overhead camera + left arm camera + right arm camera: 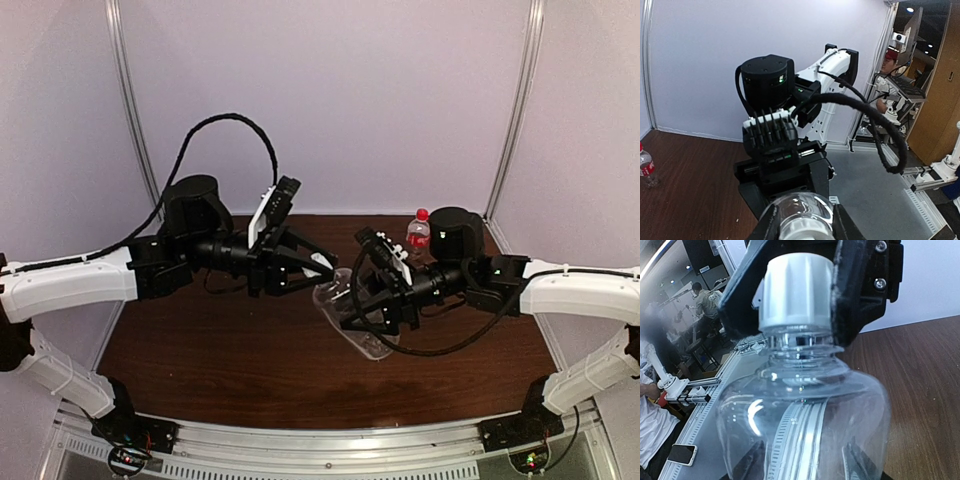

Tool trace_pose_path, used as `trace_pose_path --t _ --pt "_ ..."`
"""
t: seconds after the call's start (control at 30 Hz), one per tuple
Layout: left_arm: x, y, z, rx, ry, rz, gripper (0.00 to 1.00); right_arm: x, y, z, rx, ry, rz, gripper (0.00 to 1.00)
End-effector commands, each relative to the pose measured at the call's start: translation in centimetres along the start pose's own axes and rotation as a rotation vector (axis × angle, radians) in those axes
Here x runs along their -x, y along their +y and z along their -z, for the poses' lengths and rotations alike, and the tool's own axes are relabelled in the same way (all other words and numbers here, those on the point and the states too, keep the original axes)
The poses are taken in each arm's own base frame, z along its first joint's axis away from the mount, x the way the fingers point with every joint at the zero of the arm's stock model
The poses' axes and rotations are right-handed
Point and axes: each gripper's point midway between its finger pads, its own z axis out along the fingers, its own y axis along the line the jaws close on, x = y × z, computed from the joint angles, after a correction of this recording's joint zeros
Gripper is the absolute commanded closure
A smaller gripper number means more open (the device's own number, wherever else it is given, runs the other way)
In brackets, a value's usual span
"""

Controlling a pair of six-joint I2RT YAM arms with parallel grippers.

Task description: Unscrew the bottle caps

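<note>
The right gripper [365, 318] holds the plain bottle [800, 405] lifted above the table [220, 360], tilted so that its neck points toward the other arm. Its jaws stand on both sides of the bottle body; in the right wrist view they show only dimly through the clear wall, so I judge it is a firm clamp but cannot see the contact itself. This hold seems meant to keep the body from turning.

The left gripper [322, 266] meets it from the opposite side, and its jaws are pressed together on the white cap [796, 290], one dark finger on each side of the ribbed wall. The cap sits on the neck directly in front of this hand, and no gap shows under it, so unscrewing has probably not started.

The labelled bottle [418, 233] stands upright on the table behind the right gripper, apart from it, with its red cap [422, 213] on.

The held bottle has no label. The red band is too small to read.
</note>
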Motion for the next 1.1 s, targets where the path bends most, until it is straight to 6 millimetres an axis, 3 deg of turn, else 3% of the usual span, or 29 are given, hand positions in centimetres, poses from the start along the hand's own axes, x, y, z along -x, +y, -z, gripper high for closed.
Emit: trace_pose_path --t 0.0,0.13,0.27,0.4,0.57,0.77,1.07 --pt "2.2 1.1 0.9 0.106 -0.081 0.015 0.81 1.8 -1.9 0.9 -0.157 -0.031 0.039 0.62" --pt "3.0 4.2 2.0 0.307 -0.151 0.163 0.81 2.5 -5.2 2.1 -0.38 -0.037 0.046 0.62" --pt "2.5 7.4 3.2 0.515 -0.225 0.361 0.81 2.7 -8.2 3.7 -0.586 -0.059 0.07 0.62" --pt "2.2 8.7 3.1 0.594 -0.243 0.423 0.78 2.6 -9.8 4.4 -0.683 -0.075 0.08 0.63" --pt "2.2 9.2 2.5 0.594 -0.236 0.435 0.72 2.2 -10.0 4.2 -0.688 -0.076 0.076 0.63" --pt "2.4 8.9 2.3 0.566 -0.241 0.409 0.69 2.4 -8.9 4.1 -0.636 -0.093 0.092 0.62" --pt "2.1 9.5 3.3 0.642 -0.235 0.417 0.68 1.5 -8.8 3.9 -0.623 -0.081 0.074 0.63"
